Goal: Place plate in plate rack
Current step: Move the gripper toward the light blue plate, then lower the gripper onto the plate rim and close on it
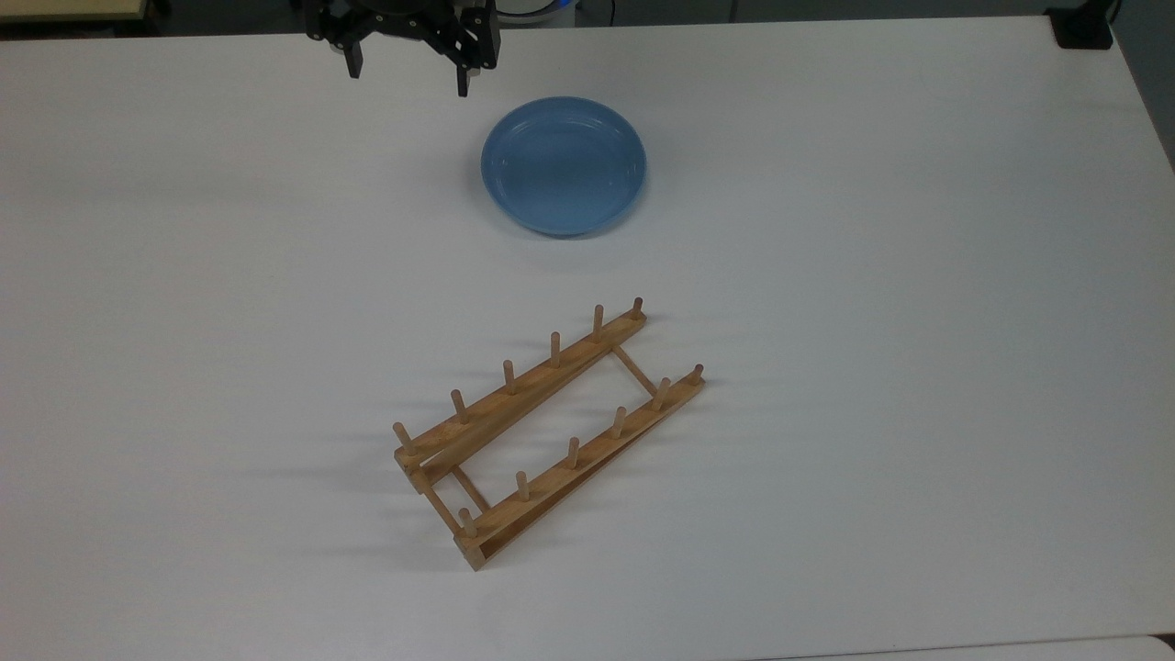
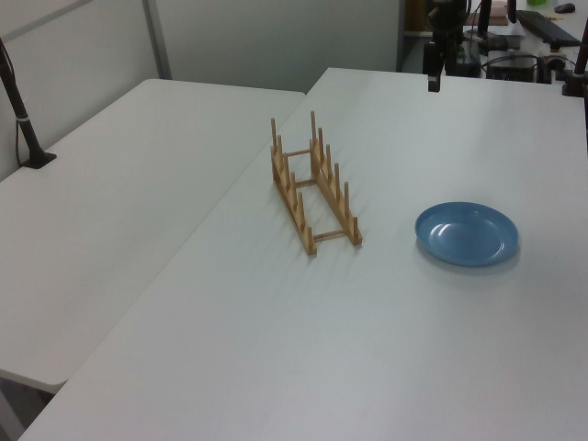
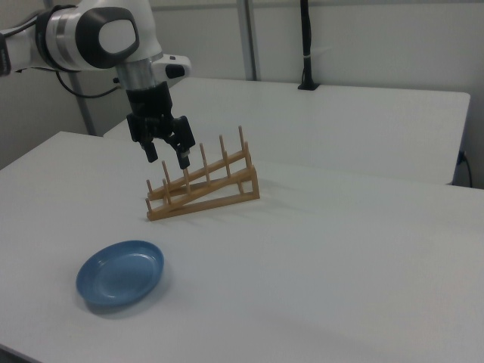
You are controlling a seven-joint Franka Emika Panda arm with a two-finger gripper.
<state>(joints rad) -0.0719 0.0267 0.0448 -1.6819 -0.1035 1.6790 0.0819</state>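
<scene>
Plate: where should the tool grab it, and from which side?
Probably the raised rim. The plate lies flat on the table, so only the rim gives a lip to pinch. The open tool hangs off the plate's left edge in the top view, so coming down on that near rim looks shortest.
</scene>
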